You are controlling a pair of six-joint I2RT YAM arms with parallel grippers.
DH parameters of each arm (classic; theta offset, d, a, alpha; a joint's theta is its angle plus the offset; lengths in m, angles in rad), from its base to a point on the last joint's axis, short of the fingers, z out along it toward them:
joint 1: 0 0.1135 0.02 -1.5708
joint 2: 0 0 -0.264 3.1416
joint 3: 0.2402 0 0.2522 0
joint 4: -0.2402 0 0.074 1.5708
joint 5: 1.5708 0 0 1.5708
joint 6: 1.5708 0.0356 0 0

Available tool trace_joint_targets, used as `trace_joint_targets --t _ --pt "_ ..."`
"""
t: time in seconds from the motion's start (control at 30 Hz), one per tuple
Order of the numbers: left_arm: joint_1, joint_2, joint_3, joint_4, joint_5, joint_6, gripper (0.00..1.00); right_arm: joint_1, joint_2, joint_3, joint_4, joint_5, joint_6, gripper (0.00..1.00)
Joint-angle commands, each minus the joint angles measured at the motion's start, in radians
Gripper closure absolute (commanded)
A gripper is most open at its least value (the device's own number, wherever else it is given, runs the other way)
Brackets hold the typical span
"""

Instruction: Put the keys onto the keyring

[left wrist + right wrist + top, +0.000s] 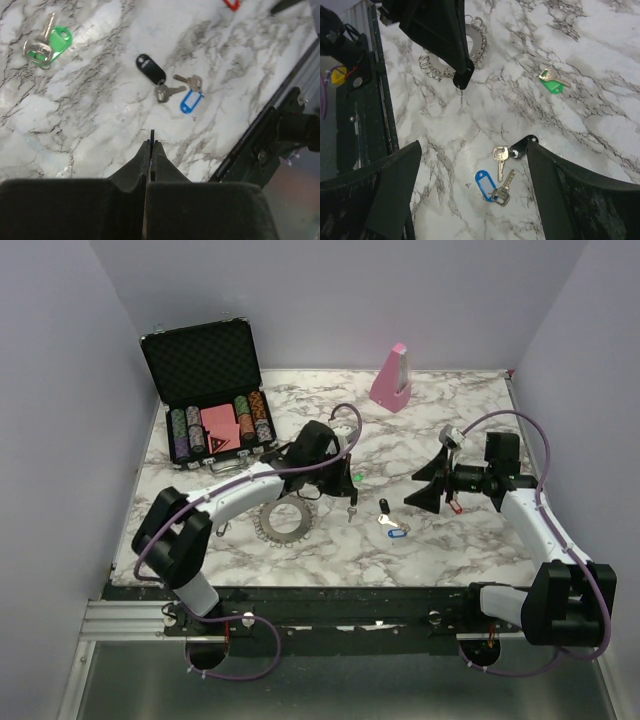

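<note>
Left claw: fingers pressed together. A thin metal strip sticks out below the tip, seen edge-on. It is a key. In the top view this claw points down at the table, above the surface, between the keyring and the loose keys.

Right claw: fingers wide apart and holding nothing. It hovers over the table right of centre, aimed towards the keys.

Keyring: lies flat on the table, left of the left claw and under the left arm's forearm. None of the loose keys touches it. In the right wrist view the left claw covers part of the ring, and the small loops along the rim remain visible.

Other keys, all lying flat on the marble:
- Green-tagged key: alone, on the far side of the left claw, well apart from the others.
- Black tag with a silver key at its end, just beside the blue one.
- Blue tag with a silver key at its end, near the front edge of the group.
- Red tag: beneath the right claw, only partly visible.

Other items: an open black case of poker chips stands at the far left corner. A pink wedge block stands against the back wall.
</note>
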Motion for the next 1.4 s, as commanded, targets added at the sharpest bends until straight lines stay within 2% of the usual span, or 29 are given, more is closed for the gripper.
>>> trace_joint_targets --t 0.0,0.1,0.17,0.27,0.4,0.47,0.57,0.67,0.83,1.07,1.17,1.37 --pt "-0.016 -0.177 -0.117 0.16 0.14 0.104 1.0 0.026 -0.005 0.027 -0.219 -0.166 -0.337 0.07" --pt "-0.017 -0.263 -0.175 0.21 0.23 0.072 1.0 0.084 0.003 0.047 -0.369 -0.217 -0.564 0.08" --pt "-0.017 -0.306 -0.22 0.285 0.284 -0.003 1.0 0.133 0.011 0.076 -0.399 -0.227 -0.596 0.1" --pt "-0.019 -0.346 -0.292 0.413 0.314 -0.162 1.0 0.202 0.037 0.121 -0.397 -0.236 -0.57 0.16" --pt "-0.023 -0.358 -0.373 0.578 0.263 -0.402 1.0 0.248 0.061 0.147 -0.397 -0.245 -0.541 0.26" --pt "-0.028 -0.357 -0.407 0.646 0.228 -0.503 1.0 0.252 0.051 0.136 -0.336 -0.237 -0.47 0.3" --pt "-0.039 -0.361 -0.444 0.717 0.157 -0.614 1.0 0.259 0.014 0.086 -0.172 -0.184 -0.273 0.36" --pt "-0.054 -0.372 -0.441 0.692 0.085 -0.635 1.0 0.264 -0.023 0.026 -0.009 -0.116 -0.099 0.36" --pt "-0.076 -0.413 -0.47 0.62 -0.1 -0.733 1.0 0.27 -0.031 0.006 0.057 -0.087 -0.012 0.4" --pt "-0.096 -0.423 -0.449 0.467 -0.251 -0.855 1.0 0.287 -0.028 -0.011 0.134 -0.043 0.073 0.5" --pt "-0.112 -0.43 -0.427 0.402 -0.301 -0.872 1.0 0.29 -0.029 -0.019 0.167 -0.029 0.111 0.53" --pt "-0.122 -0.438 -0.425 0.41 -0.318 -0.896 1.0 0.314 -0.014 -0.033 0.198 -0.013 0.13 0.59"
